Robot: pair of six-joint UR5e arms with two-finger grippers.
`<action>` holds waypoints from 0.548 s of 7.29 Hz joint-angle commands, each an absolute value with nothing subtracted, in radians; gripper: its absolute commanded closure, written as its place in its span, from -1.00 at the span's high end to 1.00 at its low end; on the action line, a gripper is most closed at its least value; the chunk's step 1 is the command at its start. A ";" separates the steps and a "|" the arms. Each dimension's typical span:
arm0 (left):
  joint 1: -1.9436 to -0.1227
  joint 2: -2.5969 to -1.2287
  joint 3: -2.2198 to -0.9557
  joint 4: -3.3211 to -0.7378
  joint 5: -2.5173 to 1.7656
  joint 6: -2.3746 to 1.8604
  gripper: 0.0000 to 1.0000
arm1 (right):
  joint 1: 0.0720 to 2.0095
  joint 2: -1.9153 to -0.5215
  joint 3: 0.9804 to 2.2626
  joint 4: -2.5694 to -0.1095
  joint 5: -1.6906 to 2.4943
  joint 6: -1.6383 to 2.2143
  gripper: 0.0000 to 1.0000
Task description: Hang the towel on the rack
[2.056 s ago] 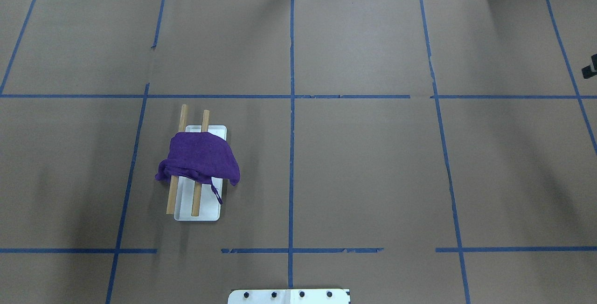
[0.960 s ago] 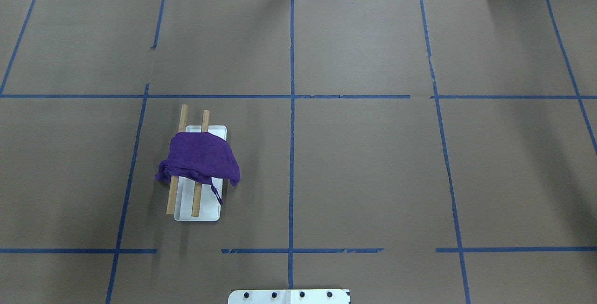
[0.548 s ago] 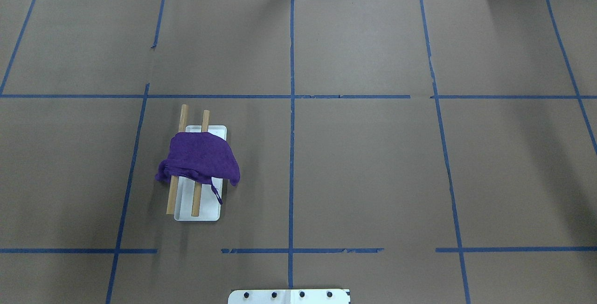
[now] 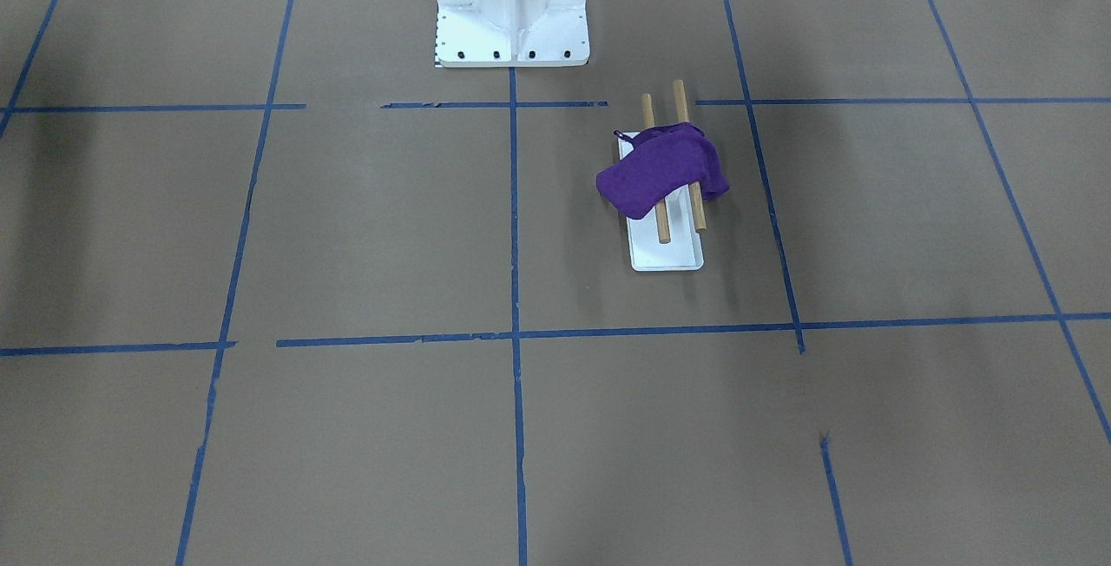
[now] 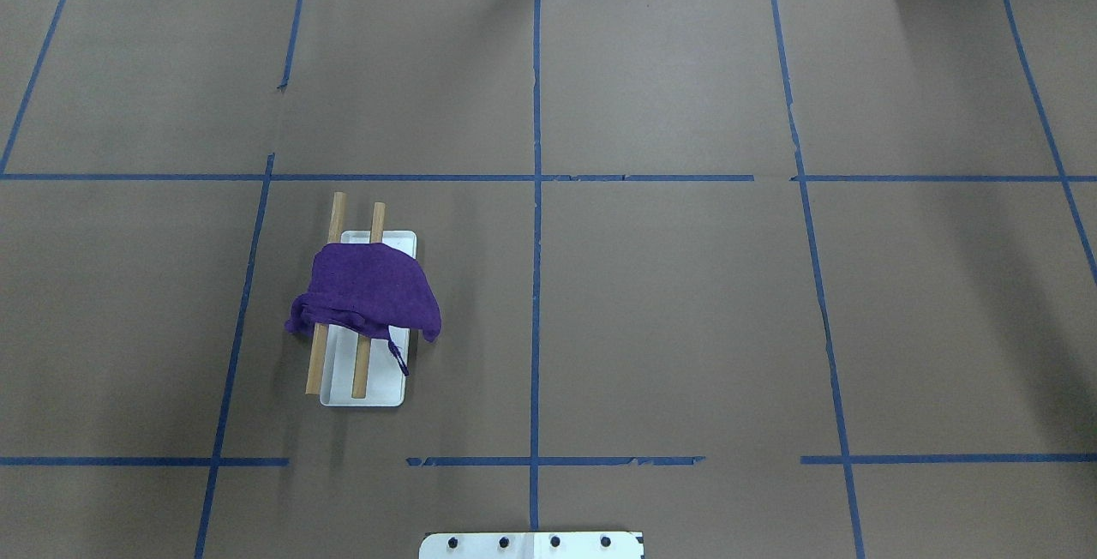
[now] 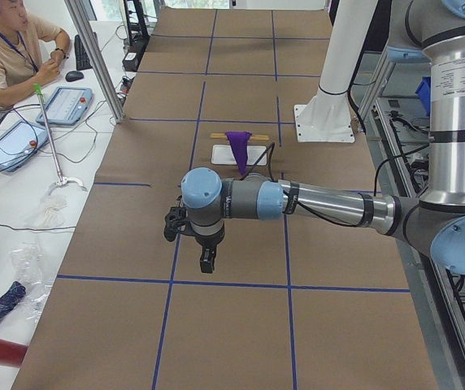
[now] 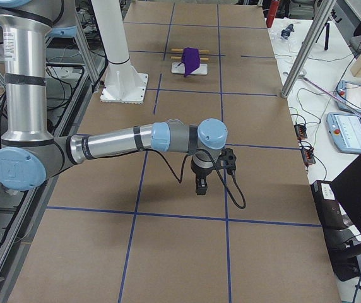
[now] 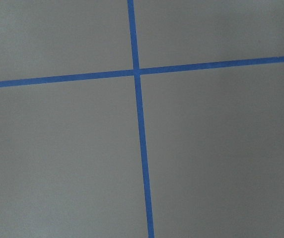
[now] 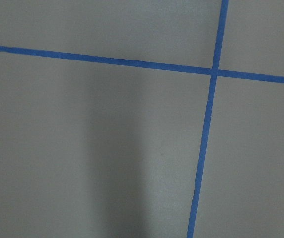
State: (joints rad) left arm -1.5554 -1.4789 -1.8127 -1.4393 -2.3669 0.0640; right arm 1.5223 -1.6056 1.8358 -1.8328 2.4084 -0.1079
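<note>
Towel [image 5: 368, 289] is draped over both dowels of the rack [image 5: 383, 381], left half of the surface [image 5: 686, 327], a bit nearer the robot-side edge than the far edge. The cloth is bunched toward the rack's middle, dowel ends bare, w/ the small loop dangling on the robot side. Left gripper [image 6: 206, 263] hangs over the surface's left end and right gripper [image 7: 201, 188] over the right end, both well apart from the rack. Neither seems to have hold of anything, but can't tell how far open either is. Hang looks done, so the step in hand is prob. just parking: keep both arms high and away from the rack. If tidying, pinch the bunched left edge only and spread it along the dowels w/o dragging the base.
</note>
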 commanded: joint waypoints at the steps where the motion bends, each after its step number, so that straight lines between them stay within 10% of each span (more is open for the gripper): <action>1: -1.554 -1.480 -1.821 -1.471 -2.367 0.058 1.00 | 1.522 -1.565 1.816 -1.830 2.402 -0.119 1.00; 4: -1.554 -1.482 -1.844 -1.474 -2.365 0.060 1.00 | 1.523 -1.566 1.685 -1.728 2.414 -0.162 1.00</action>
